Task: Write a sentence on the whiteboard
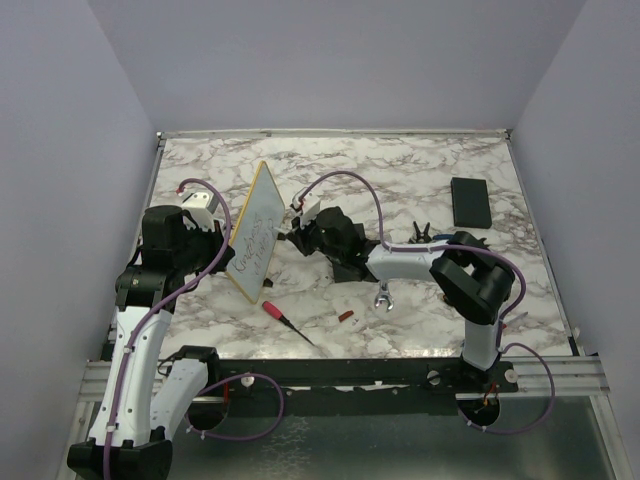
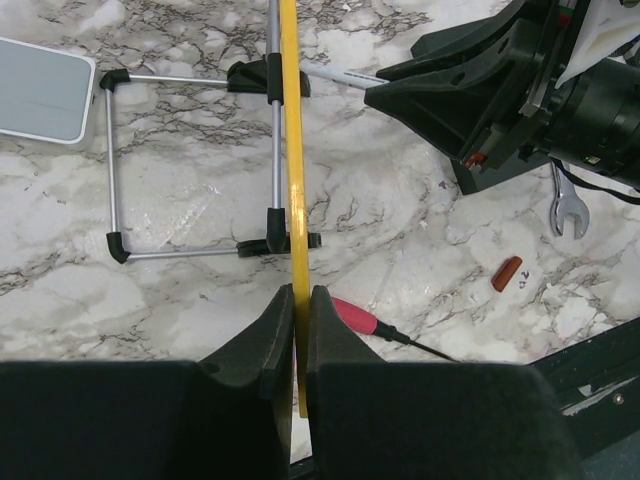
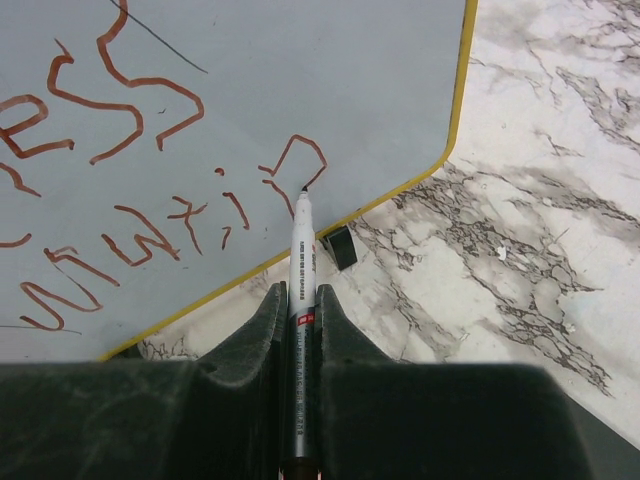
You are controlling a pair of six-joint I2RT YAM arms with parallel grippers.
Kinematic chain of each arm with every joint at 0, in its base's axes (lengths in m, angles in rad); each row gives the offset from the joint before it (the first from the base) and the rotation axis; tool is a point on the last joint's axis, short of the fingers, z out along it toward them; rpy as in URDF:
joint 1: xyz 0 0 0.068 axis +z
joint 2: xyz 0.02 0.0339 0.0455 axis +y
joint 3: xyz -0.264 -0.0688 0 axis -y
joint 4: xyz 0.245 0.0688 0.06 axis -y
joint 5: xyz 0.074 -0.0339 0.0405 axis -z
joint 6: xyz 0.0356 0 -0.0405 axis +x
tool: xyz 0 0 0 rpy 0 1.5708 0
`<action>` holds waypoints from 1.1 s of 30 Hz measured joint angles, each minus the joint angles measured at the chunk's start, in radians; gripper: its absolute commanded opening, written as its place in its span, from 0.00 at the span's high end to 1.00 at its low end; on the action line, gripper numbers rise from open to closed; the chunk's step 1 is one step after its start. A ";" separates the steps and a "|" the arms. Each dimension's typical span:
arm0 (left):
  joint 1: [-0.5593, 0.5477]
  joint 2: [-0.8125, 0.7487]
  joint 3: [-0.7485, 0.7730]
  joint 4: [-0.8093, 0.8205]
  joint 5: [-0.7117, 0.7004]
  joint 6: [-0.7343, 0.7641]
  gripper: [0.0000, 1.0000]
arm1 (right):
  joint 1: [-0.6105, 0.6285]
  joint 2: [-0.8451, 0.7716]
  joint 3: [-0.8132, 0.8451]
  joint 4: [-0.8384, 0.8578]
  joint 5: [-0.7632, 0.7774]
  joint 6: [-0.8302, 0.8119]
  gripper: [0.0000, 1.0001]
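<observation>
On my left, the left fingers [image 2: 268, 340] are pinching the yellow edge of the whiteboard [image 1: 252, 232]. The board stands tilted in a wire stand [image 2: 112, 165], left of centre on the marble surface [image 1: 400, 170]. The sentence [image 3: 120, 140] runs across its pale face in reddish-brown strokes. The right fingers [image 3: 262, 340] are clamped on a marker [image 3: 303, 250], its tip at the board's face near a rounded corner. A black slab [image 1: 470, 201] lies far right.
</observation>
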 measured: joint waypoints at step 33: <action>-0.001 0.000 0.000 0.003 -0.001 0.001 1.00 | -0.022 -0.109 -0.077 0.008 -0.027 0.010 0.99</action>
